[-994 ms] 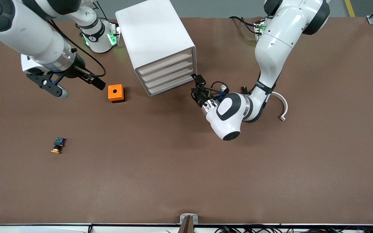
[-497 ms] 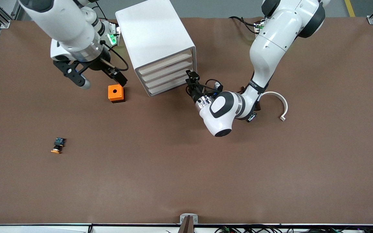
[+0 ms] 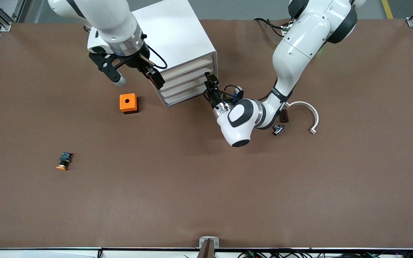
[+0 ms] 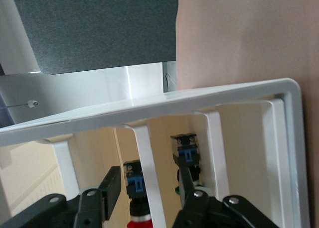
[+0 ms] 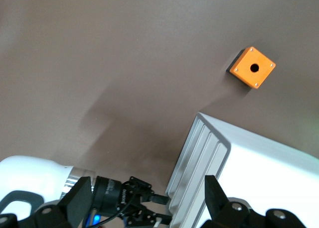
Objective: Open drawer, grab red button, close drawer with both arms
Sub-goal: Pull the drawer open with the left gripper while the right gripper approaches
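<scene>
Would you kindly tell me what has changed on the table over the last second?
The right end effector swung from over the table to beside the cabinet, fingers open. The left end effector crept up to the open shelves, narrowing. The orange box and orange-capped button stayed put.

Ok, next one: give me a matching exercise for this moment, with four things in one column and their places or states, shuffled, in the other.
Things:
1. orange box
2. orange-capped button
3. left gripper
4. right gripper

Places or states:
A. at the open shelves of the cabinet
B. open, up in the air beside the cabinet
C. lying alone on the table, nearest of all to the front camera
D. on the table beside the cabinet, toward the right arm's end

Pairs: 1-D, 2-C, 3-A, 4-B
</scene>
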You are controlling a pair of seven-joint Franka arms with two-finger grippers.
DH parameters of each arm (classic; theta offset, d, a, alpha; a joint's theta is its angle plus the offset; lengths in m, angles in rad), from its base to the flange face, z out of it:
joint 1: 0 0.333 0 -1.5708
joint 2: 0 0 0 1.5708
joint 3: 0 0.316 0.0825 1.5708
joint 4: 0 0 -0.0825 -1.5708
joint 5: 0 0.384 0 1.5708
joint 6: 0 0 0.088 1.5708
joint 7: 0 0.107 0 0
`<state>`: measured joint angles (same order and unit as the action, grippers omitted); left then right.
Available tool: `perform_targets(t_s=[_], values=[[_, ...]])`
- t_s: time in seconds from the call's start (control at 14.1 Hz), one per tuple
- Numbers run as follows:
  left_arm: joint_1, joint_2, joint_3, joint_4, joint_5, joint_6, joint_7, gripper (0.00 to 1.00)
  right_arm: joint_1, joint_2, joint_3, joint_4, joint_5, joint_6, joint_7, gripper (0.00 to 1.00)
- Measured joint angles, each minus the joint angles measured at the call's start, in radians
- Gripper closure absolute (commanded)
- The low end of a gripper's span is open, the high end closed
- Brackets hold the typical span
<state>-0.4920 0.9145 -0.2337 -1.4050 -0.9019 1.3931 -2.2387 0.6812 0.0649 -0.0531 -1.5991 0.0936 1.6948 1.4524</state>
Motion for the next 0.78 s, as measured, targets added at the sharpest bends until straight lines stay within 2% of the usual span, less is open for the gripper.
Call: perform_targets(t_s=[0.14,0.35,0.78], values=[[-0.016,0.0,-0.002,-0.009,0.0,-0.001,-0.017,0.46,0.026,0.012,0.0,-0.002,-0.001,0.018,0.061,0.0],[-0.041,0.0,-0.002,-0.017,0.0,-0.001,-0.023,0.52,0.057,0.036,0.0,-0.002,-0.001,0.049,0.155,0.0],[-0.085,0.003,-0.003,-0.024,0.0,-0.001,-0.028,0.8,0.106,0.082,-0.001,-0.003,-0.002,0.088,0.26,0.0]])
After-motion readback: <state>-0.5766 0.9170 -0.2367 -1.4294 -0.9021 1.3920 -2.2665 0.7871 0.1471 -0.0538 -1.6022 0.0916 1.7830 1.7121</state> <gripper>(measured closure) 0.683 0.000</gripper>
